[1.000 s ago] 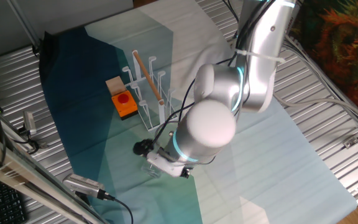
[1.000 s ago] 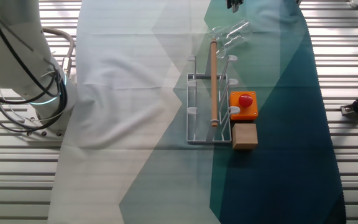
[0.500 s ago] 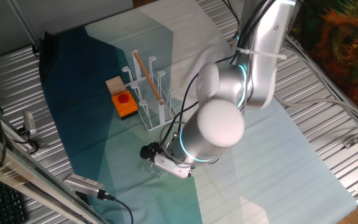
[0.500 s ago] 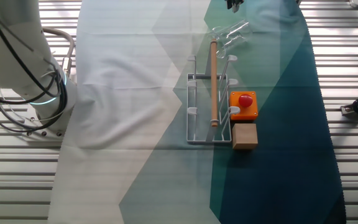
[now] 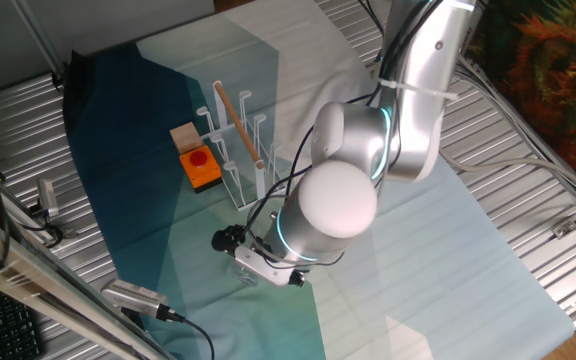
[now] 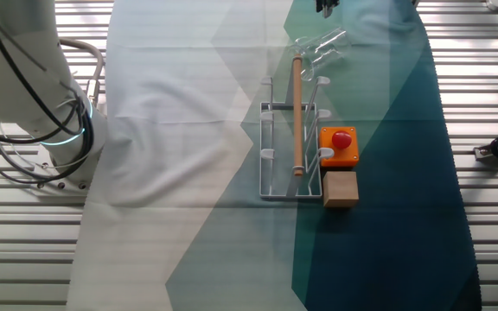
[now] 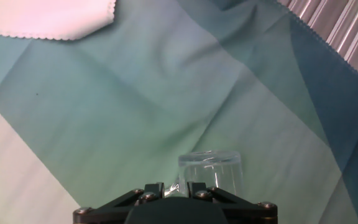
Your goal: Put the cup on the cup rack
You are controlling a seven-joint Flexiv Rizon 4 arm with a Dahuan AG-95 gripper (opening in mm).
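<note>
The cup (image 7: 210,171), a small clear glass mug, stands on the green cloth right in front of my gripper (image 7: 176,188) in the hand view. The two dark fingers are close together with a glint of the glass's left side between them. In one fixed view the gripper (image 5: 242,260) sits low under the arm's big wrist, with the cup (image 5: 246,272) at its tip. The cup rack (image 5: 238,150) is white, with thin upright pegs, and stands behind the gripper. The other fixed view shows the cup rack (image 6: 290,147) mid-table, the clear cup (image 6: 318,47) beyond it, and the gripper (image 6: 325,7) cut off at the top edge.
A wooden rod (image 6: 297,117) lies along the rack. An orange box with a red button (image 5: 200,166) and a small wooden block (image 5: 181,135) stand beside the rack. A white cloth corner (image 7: 48,18) lies far left. The ribbed metal table (image 5: 528,150) surrounds the cloth, with cables at its edges.
The arm swung slightly right half a second ago and has returned to where it was. The cup and rack have not moved.
</note>
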